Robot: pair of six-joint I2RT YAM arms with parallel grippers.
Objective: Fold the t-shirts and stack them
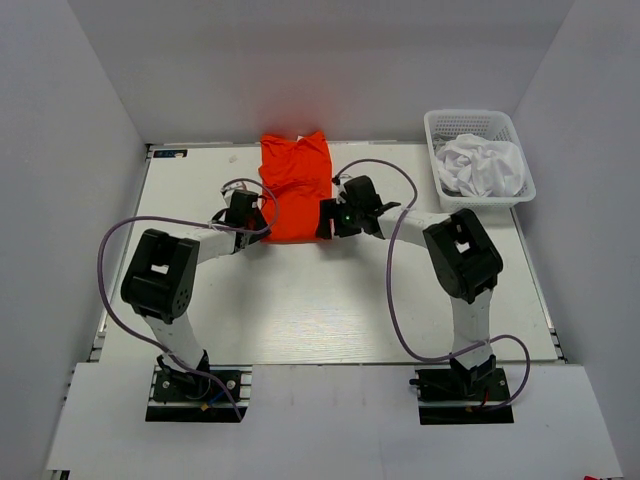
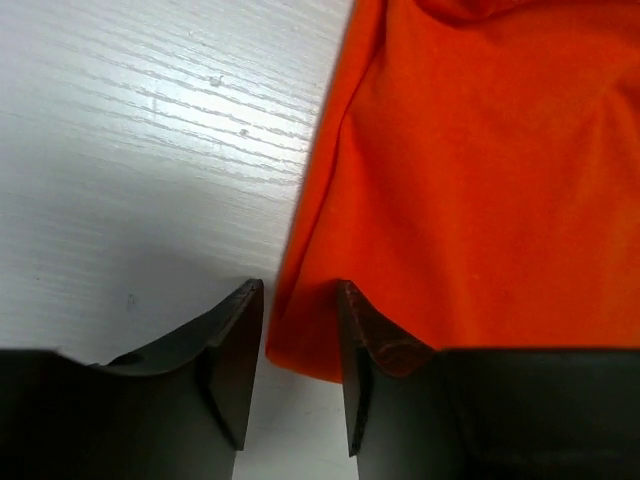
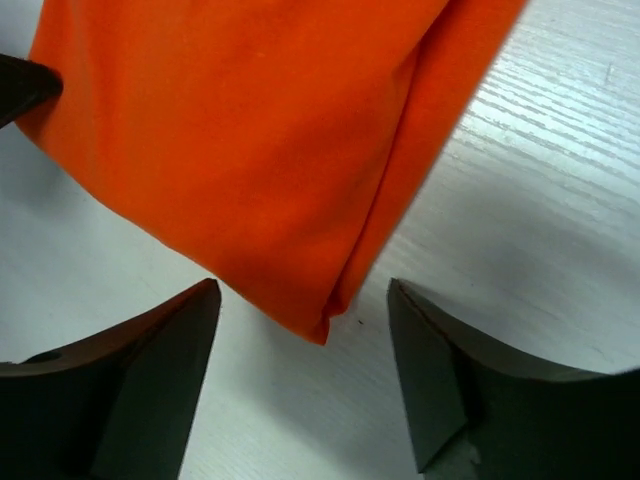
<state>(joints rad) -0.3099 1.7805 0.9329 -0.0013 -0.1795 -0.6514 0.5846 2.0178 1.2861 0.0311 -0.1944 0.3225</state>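
The orange-red t-shirt (image 1: 295, 185) lies on the table folded into a long strip that runs from the back edge toward the arms. My left gripper (image 1: 262, 222) is at its near left corner. In the left wrist view it (image 2: 300, 285) is open by a narrow gap, with the shirt's corner (image 2: 470, 180) lying between the fingers. My right gripper (image 1: 328, 218) is at the near right corner. In the right wrist view it (image 3: 305, 285) is wide open around that corner of the shirt (image 3: 250, 150). The white t-shirt (image 1: 485, 165) lies crumpled in the basket.
The white lattice basket (image 1: 437, 150) stands at the back right of the table. A tip of the left gripper's finger (image 3: 20, 85) shows at the left edge of the right wrist view. Grey walls close in the table (image 1: 300, 300) on three sides.
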